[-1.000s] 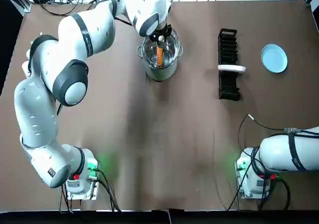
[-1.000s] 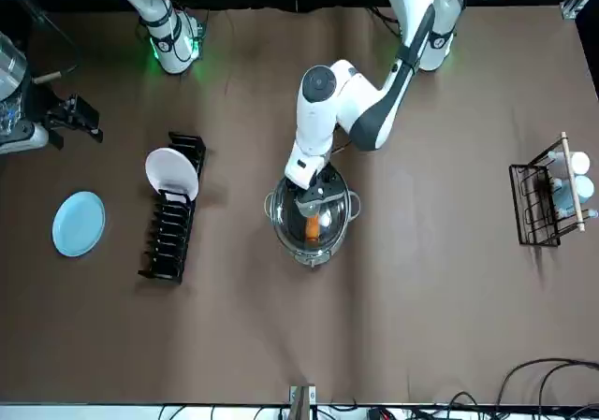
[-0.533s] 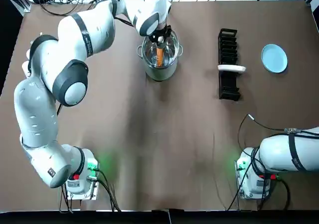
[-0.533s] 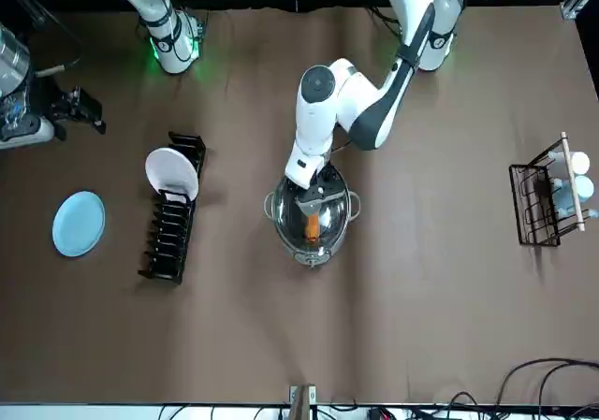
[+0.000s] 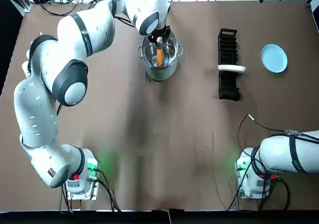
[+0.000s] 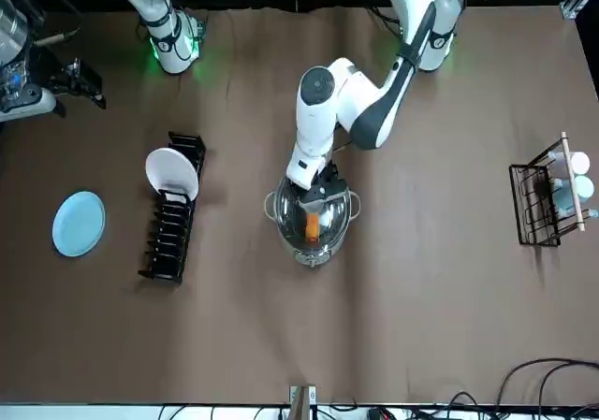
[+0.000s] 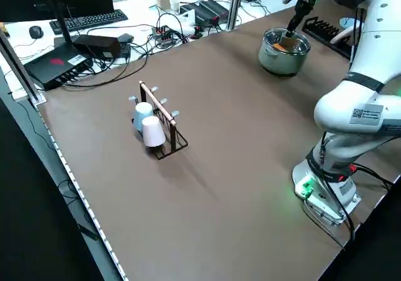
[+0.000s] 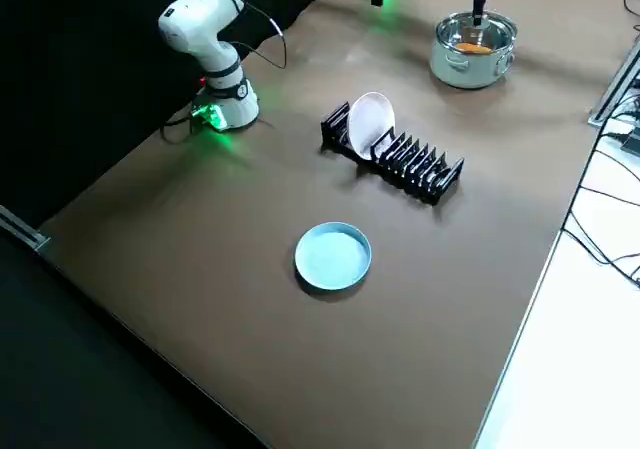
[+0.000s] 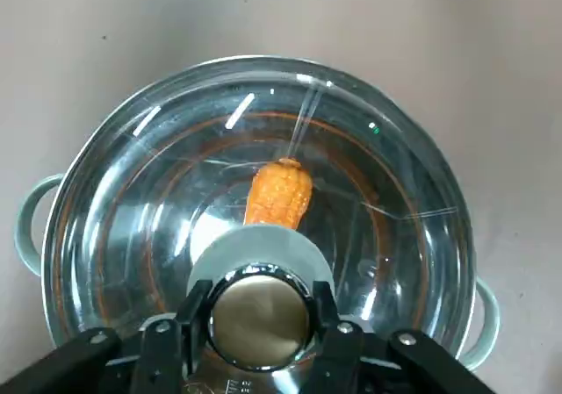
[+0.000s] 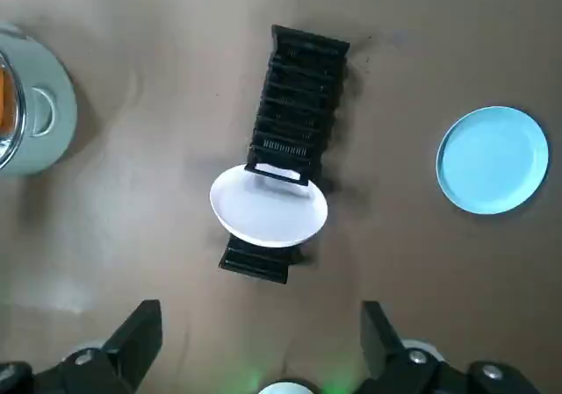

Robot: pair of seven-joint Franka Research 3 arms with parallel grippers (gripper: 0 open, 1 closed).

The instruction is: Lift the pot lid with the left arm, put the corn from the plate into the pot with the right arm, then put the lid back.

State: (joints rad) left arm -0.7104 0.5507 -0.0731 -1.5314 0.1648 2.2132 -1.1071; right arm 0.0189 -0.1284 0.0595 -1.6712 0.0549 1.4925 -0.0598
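The steel pot [image 5: 159,67] stands at the far middle of the table with its glass lid [image 9: 378,192] resting on it. Through the glass, the orange corn [image 9: 278,194] lies inside the pot [image 6: 312,252]. My left gripper [image 9: 260,324] is directly over the pot, shut on the lid's metal knob [image 9: 260,311]. The blue plate [image 5: 274,58] sits bare at the far right. My right gripper [image 10: 261,341] hangs open and holds nothing, high over the far right of the table [image 6: 70,83].
A black dish rack [image 5: 228,64] holding one white plate [image 5: 232,68] stands between the pot and the blue plate. A wire rack with cups [image 6: 547,195] sits at the robot's left side. Cables and electronics lie beyond the far edge.
The lid has come down and settled on the pot, still in my left gripper. The right gripper has drifted farther from the blue plate.
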